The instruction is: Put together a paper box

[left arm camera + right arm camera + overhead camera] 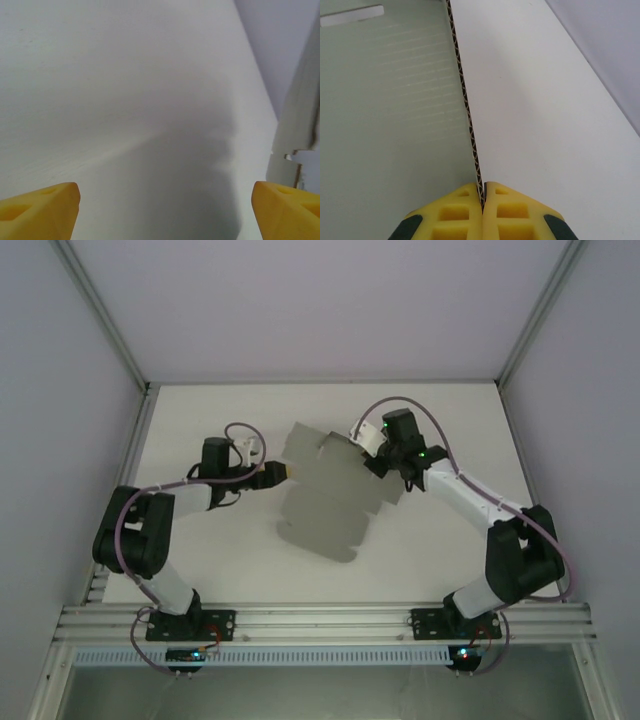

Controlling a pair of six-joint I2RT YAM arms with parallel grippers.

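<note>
paper box (325,502), unfolded grey sheet, corrugated edge

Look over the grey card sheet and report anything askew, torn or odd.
The grey die-cut corrugated card sheet is skewed to the edges of the white table, with one edge pinched in the shut right gripper. It is an unfolded sheet, not yet a box. No tears or crushing are visible.

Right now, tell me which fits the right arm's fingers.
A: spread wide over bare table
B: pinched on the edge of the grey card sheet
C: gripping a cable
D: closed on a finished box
B: in the right wrist view the right fingers are pressed together, with the corrugated edge of the card sheet caught between them.
</note>
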